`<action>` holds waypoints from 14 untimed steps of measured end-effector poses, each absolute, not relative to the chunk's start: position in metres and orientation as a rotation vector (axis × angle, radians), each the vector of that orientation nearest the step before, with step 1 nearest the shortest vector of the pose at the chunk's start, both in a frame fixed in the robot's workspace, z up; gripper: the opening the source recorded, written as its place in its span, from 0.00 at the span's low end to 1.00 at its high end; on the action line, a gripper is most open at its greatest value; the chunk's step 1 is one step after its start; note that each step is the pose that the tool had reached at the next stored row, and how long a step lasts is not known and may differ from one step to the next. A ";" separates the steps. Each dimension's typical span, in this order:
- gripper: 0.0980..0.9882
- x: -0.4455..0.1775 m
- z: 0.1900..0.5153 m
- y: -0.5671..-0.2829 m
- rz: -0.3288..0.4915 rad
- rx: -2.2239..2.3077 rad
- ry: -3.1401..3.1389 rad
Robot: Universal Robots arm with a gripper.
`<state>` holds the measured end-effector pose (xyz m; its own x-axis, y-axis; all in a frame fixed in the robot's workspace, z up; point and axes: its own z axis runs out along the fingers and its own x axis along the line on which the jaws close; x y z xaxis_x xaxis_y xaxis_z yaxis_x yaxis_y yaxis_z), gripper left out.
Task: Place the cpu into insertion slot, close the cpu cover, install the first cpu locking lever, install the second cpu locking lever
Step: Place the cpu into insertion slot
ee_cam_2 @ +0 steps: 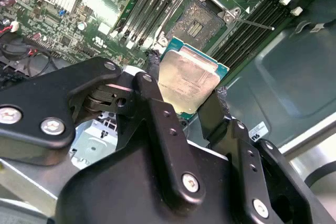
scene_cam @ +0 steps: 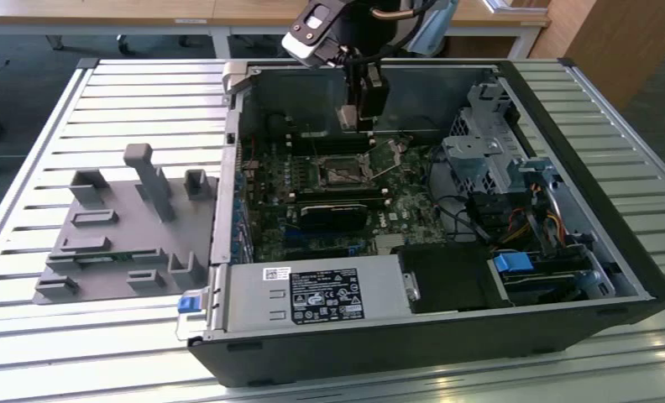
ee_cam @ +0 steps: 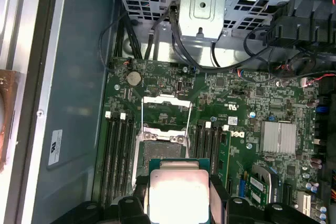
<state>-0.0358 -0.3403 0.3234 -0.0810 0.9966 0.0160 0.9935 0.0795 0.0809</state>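
My gripper (scene_cam: 364, 126) hangs inside the open computer case, above the motherboard, and is shut on the cpu. In both wrist views the cpu (ee_cam_2: 189, 80) (ee_cam: 178, 192) is a silvery square chip clamped by its edges between two black fingers (ee_cam_2: 153, 66). It is held in the air, tilted, a little short of the insertion slot (ee_cam_2: 202, 19) (ee_cam: 160, 141), a dark square socket with a silver rim that lies open. In the first wrist view the cpu cover (ee_cam: 165, 98) is a thin silver frame swung back beyond the socket. A thin lever rod (ee_cam_2: 254, 23) sticks out beside the socket.
Black memory slots (ee_cam: 118, 156) flank the socket on both sides. A long black card (scene_cam: 332, 214) lies nearer the case front, with the power supply (scene_cam: 310, 294) beyond it. A metal drive cage (scene_cam: 479, 159) and cables fill the exterior view's right. A grey fixture tray (scene_cam: 120, 227) sits outside.
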 end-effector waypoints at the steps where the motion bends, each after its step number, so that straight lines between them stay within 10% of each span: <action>1: 0.50 -0.036 0.322 -0.340 0.107 2.101 2.277; 14: 0.50 -0.036 0.305 -0.340 0.089 2.110 2.286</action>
<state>-0.0358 -0.3403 0.3055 -0.0804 0.9966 0.0167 0.9949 0.0793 0.0623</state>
